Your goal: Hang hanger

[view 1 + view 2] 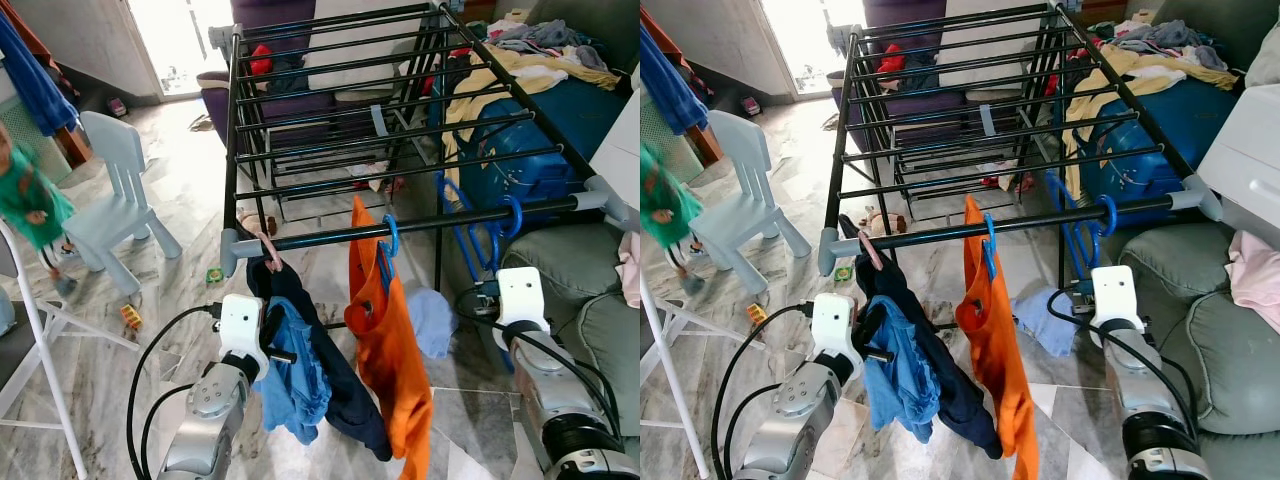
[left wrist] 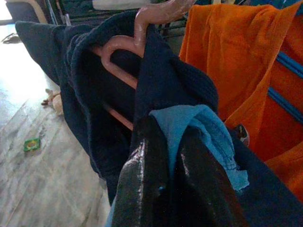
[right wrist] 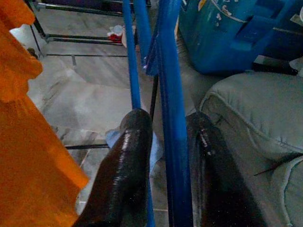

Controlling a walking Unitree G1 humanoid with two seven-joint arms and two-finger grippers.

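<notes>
Garments crowd the near rail of the black metal drying rack (image 1: 330, 150). A pink plastic hanger (image 1: 262, 245) is hooked over that rail at its left end and carries a dark navy garment (image 1: 330, 380) with a lighter blue cloth (image 1: 290, 375) bunched against it. The left end effector (image 2: 165, 179) is clenched on that blue cloth, its black fingers (image 2: 137, 189) pressed into the folds just below the hanger's shoulder. Beside it an orange shirt (image 1: 390, 350) hangs from a blue plastic hanger (image 1: 388, 250) on the same rail. Further right, another blue plastic hanger (image 1: 490, 235) is hooked on the rail by its ring; the right end effector (image 3: 163, 156) grasps its lower bars, which pass between the two fingers. A grey-green sofa (image 1: 590, 290) stands at the right, a pale blue child's chair (image 1: 120, 190) at the left on the marble floor (image 1: 170, 280). No writing can be read anywhere.
</notes>
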